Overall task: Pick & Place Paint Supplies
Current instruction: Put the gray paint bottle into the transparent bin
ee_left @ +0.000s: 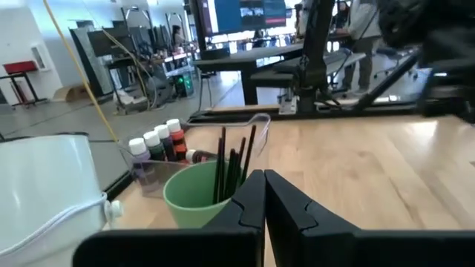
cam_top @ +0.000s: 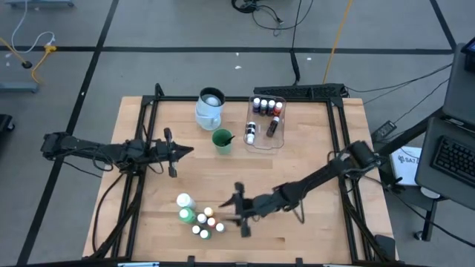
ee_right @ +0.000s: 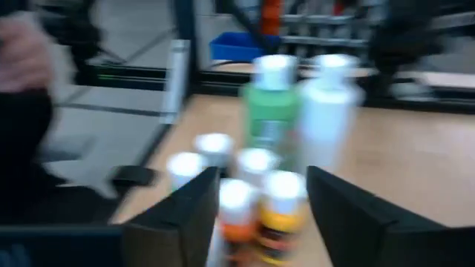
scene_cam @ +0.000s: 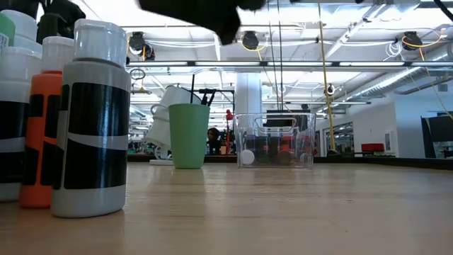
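Step in hand: the right gripper point(ee_right: 256, 204) is lining up on the cluster of tiny white-capped paint bottles point(cam_top: 205, 222) at the near edge of the pale wooden table point(cam_top: 312, 163); a pick, by the look of it, not yet made.
Right fingers: spread wide, nothing between them; the dark pads point(ee_right: 185, 215) frame two small bottles, an orange one point(ee_right: 236, 211) and a yellow one point(ee_right: 280, 215), which stand just ahead of the tips.
Behind those: the larger green bottle point(ee_right: 273, 111) and larger white bottle point(ee_right: 326, 111) stand upright, farther beyond the fingertips.
Left gripper point(ee_left: 263, 196): pressed shut, empty, waiting; the green plastic cup of thin dark-handled brushes point(ee_left: 197, 196) sits just ahead of its tips.
Drop-off, judged: the clear rectangular plastic tub point(cam_top: 266, 122), already holding several bottles, well apart from the right fingers.
Next move calls for: easing forward around one bottle only, closing without toppling its close-packed neighbours.
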